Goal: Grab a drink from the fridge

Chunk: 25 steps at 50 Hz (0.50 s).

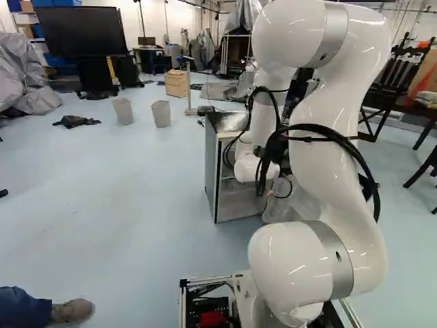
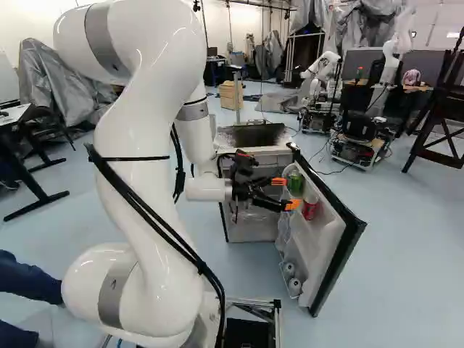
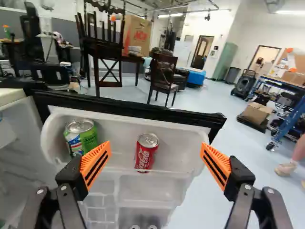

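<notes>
Facing the open door (image 2: pixel 335 239) of the fridge (image 2: pixel 250 226), your black gripper (image 2: pixel 286 193) held its ridged orange pads (image 3: pixel 96 162) spread wide apart. Ahead of the space between them, you had the shiny red can (image 3: pixel 146 153) upright on the smooth, translucent plastic door shelf (image 3: pixel 114 160). The round green can (image 3: pixel 82 137) stood on that same shelf, nearer the hinge side. Lower in the door, you had two pale round tops (image 2: pixel 290 268), probably more cans. Your glossy white arm (image 2: pixel 148 156) curved above.

Ceiling lights (image 3: pixel 289 9): on, bright
Arm (image 1: pixel 324 178): small white glints
Fridge (image 2: pixel 254 223): dimmer inside
Door shelf (image 3: pixel 177 152): lit to its corners
</notes>
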Motion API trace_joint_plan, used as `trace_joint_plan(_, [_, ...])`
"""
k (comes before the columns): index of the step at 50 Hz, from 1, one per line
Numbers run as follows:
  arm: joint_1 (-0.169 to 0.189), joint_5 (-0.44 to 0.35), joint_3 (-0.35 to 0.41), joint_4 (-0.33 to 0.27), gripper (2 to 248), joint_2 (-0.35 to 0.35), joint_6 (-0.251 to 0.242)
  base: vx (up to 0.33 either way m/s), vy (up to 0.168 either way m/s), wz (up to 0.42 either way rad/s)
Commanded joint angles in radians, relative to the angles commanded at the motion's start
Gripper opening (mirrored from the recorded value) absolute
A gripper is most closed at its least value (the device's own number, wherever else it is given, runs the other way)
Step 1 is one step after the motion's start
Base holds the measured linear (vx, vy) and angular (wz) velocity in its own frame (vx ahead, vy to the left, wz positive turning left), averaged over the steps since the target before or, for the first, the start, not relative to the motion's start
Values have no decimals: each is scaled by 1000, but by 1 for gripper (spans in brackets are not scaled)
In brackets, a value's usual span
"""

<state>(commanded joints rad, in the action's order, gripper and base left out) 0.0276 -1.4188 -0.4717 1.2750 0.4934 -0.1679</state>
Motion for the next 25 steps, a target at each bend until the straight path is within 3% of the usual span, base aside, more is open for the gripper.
trace_joint_plan(11, [-11, 0, 11, -101, 247, 33, 0, 0, 0, 0])
trace_joint_plan(25, [-12, 0, -5, -118, 247, 91, 0, 0, 0, 0])
